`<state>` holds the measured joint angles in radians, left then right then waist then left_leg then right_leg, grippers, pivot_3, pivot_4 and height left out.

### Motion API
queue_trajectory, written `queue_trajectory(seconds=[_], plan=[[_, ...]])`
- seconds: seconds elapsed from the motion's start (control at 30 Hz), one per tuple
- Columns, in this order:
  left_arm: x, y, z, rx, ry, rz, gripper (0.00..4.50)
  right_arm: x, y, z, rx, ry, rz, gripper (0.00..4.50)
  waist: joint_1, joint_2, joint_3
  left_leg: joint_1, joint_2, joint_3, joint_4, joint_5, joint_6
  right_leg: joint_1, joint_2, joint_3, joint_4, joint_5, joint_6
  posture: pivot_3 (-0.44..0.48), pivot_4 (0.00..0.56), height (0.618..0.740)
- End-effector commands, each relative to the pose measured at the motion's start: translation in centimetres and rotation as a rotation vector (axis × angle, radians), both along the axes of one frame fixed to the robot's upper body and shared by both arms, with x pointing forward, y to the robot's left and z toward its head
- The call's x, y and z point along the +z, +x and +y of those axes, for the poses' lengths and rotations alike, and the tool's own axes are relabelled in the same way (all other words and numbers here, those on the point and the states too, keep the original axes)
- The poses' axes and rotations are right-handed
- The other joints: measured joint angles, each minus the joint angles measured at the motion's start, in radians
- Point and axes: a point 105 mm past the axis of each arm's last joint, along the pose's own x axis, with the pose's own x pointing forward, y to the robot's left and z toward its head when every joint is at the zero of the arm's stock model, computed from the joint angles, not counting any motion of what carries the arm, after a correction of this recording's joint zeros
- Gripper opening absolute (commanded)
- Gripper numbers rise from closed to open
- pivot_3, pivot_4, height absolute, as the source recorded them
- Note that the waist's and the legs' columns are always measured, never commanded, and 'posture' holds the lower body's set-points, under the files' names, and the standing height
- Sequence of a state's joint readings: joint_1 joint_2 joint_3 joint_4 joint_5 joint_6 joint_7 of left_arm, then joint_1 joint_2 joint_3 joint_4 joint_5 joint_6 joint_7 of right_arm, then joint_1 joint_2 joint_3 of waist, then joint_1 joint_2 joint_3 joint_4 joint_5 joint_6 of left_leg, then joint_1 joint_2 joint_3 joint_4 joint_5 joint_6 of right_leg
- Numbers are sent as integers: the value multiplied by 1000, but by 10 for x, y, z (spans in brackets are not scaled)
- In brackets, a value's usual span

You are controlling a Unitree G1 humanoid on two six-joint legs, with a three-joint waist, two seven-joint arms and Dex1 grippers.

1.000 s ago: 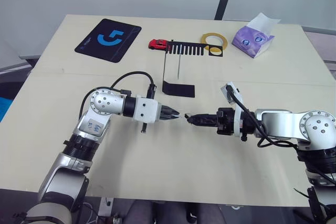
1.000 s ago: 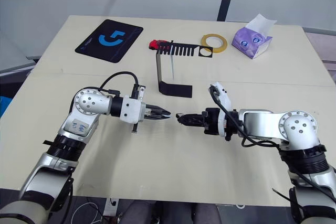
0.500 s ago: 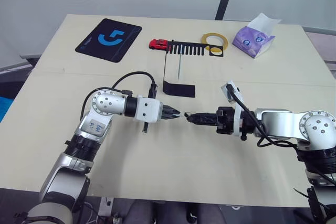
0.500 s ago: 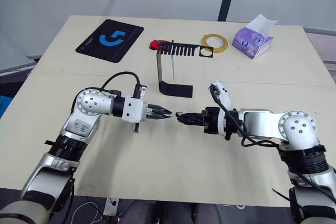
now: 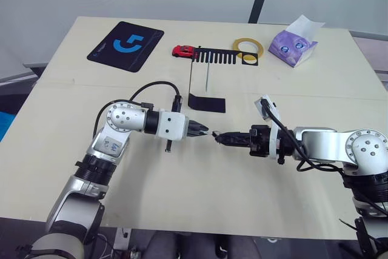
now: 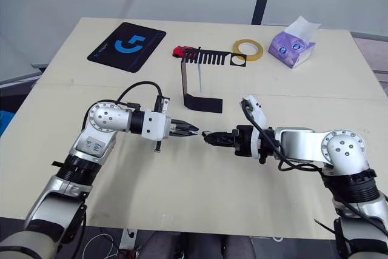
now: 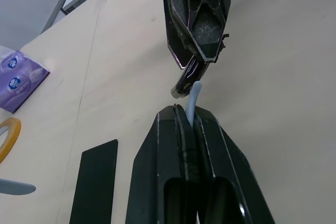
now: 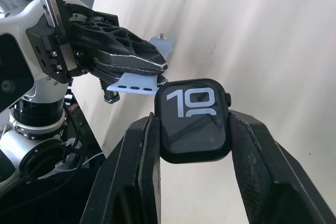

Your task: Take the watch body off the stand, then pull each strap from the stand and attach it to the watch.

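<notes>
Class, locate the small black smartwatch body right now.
The small black smartwatch body sits clamped in the right tool, mid-table in front of the black stand's base, meeting the pale blue strap held by the left tool.

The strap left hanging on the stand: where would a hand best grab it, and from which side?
Probably at the free lower end of the strap, coming from the near side of the stand. It hangs straight down from the comb-toothed bar, thin and flat, so two fingers could pinch its faces and draw it off.
</notes>
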<state>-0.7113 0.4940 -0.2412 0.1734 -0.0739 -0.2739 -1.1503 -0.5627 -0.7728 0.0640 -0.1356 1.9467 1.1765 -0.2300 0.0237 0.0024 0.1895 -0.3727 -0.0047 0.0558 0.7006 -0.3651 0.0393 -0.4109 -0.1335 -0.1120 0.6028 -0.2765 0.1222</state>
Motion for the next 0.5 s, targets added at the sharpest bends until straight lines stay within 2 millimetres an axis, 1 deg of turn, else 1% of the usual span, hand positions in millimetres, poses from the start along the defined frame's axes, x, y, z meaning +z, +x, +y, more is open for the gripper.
queue_trajectory(seconds=[0.03,0.23,0.5], plan=[[11,0,-3,-10,-22,-35,0,10,-5,4,23,37,-34,1495,0,0,0,0,0,0,0,0,0,0,0,0,0,0,0,0,150,738],[11,0,-5,-12,-25,-33,0,9,-4,2,14,34,-29,1495,0,0,0,0,0,0,0,0,0,0,0,0,0,0,0,0,150,738],[10,1,-1,-4,-18,-35,0,7,-2,-4,-12,24,-17,1495,0,0,0,0,0,0,0,0,0,0,0,0,0,0,0,0,150,738]])
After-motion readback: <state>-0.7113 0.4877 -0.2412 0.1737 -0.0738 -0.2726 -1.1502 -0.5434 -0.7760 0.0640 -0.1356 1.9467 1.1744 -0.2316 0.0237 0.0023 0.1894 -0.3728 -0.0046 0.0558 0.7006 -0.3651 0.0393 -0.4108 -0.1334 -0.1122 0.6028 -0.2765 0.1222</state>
